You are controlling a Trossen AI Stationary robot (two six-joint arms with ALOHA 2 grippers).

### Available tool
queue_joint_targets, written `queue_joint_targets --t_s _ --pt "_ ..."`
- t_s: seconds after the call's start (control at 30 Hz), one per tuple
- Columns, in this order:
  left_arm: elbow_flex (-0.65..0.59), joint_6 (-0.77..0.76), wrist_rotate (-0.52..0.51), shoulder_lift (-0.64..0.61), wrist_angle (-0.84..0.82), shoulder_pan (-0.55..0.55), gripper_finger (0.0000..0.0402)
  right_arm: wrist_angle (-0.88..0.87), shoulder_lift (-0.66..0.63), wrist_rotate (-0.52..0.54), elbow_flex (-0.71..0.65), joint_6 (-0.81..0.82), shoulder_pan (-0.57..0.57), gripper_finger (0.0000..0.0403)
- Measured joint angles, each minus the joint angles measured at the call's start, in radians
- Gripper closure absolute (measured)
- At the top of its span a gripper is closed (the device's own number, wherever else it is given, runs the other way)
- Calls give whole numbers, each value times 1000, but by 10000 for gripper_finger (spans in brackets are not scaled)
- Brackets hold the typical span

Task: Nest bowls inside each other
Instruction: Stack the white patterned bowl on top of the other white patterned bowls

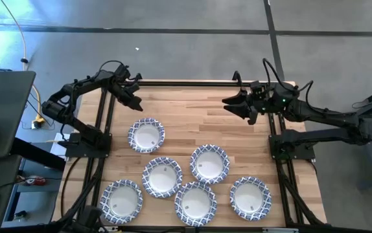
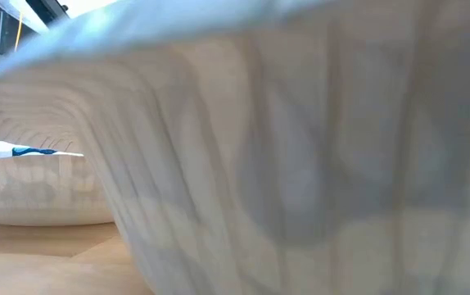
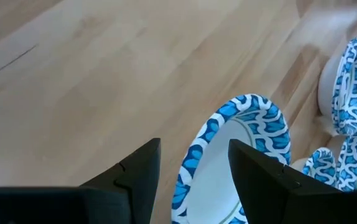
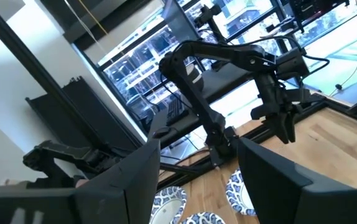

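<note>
A: From above, what do you see?

B: Six small round paper bowls, white inside with blue-and-white patterned rims, lie apart on the light wooden desk (image 1: 192, 113). The back-left bowl (image 1: 146, 135) is nearest the left gripper (image 1: 132, 100), which hangs just beyond it with fingers spread and nothing in them. The right gripper (image 1: 236, 103) waits above the far right of the desk, spread wide and empty.

A: And from low down?

B: One bowl's white ribbed side (image 2: 300, 164) fills almost the whole picture. Another bowl (image 2: 30, 184) sits behind it.

A: The left wrist?

B: The two dark fingers (image 3: 135, 171) stand apart, with the bowl's patterned rim (image 3: 253, 118) showing between them.

A: The right wrist?

B: Its own fingers (image 4: 135, 180) are apart, and the left arm (image 4: 228, 62) shows far off.

A: So how to do it well?

B: I think the left gripper should come down gently, pinch only the rim, lift the bowl flat, and set it right over the next bowl.
</note>
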Motion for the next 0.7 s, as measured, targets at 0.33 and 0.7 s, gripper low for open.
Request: queue_joint_targets --t_s 0.33,0.7 --pt "0 29 -57 0 -71 -48 224 0 0 -5 0 -29 -1 197" --pt "-31 31 -134 0 -81 -89 224 0 0 -16 0 -30 0 197"
